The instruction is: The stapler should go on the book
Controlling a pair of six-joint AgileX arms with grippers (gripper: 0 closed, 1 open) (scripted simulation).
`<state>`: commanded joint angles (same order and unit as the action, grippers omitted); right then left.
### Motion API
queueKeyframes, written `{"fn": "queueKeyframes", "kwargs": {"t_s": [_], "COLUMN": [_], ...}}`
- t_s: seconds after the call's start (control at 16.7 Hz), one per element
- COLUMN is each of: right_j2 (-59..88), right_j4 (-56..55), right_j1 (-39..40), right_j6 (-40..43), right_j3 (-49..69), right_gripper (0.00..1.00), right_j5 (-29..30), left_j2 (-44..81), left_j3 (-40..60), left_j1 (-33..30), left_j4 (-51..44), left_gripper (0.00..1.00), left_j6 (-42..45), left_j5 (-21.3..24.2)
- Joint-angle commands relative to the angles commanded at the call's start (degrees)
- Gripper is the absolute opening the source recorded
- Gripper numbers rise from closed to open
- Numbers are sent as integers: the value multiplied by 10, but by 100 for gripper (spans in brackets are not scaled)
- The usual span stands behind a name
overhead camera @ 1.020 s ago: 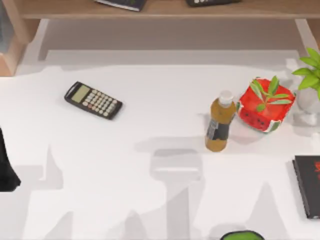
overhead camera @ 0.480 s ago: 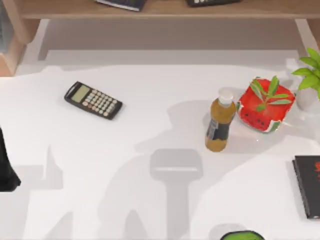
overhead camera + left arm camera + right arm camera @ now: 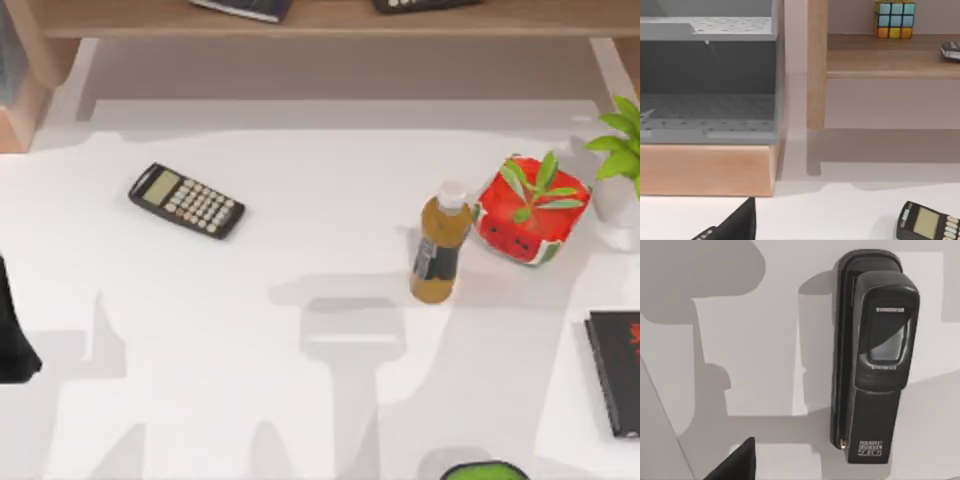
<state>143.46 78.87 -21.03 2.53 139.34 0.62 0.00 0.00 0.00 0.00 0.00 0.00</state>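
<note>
From my right wrist camera, the stapler (image 3: 875, 357) lies flat on the white desk (image 3: 765, 365) (untouched); book (image 3: 617, 372) at the desk's right edge. Pincer states: I cannot tell.

Matt black plastic stapler (image 3: 874, 360), smooth white worktop (image 3: 300, 260), pale wooden shelf (image 3: 890, 55), glossy amber plastic bottle (image 3: 438, 258)
</note>
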Motion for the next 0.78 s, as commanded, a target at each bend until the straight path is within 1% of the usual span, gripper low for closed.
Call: {"fn": "queueKeyframes", "kwargs": {"t_s": [0.12, 0.24, 0.78], "right_j2": [41, 59, 57], "right_j4": [20, 29, 23], "right_j1": [1, 3, 3], "right_j6": [-1, -2, -2], "right_j3": [50, 76, 68], "right_gripper": [100, 100, 100], "right_j5": [-3, -5, -5], "left_j2": [0, 0, 0], "left_j3": [0, 0, 0], "left_j1": [0, 0, 0], "left_j4": [0, 0, 0], "left_gripper": [100, 100, 100], "left_j6": [0, 0, 0], "left_j5": [0, 0, 0]}}
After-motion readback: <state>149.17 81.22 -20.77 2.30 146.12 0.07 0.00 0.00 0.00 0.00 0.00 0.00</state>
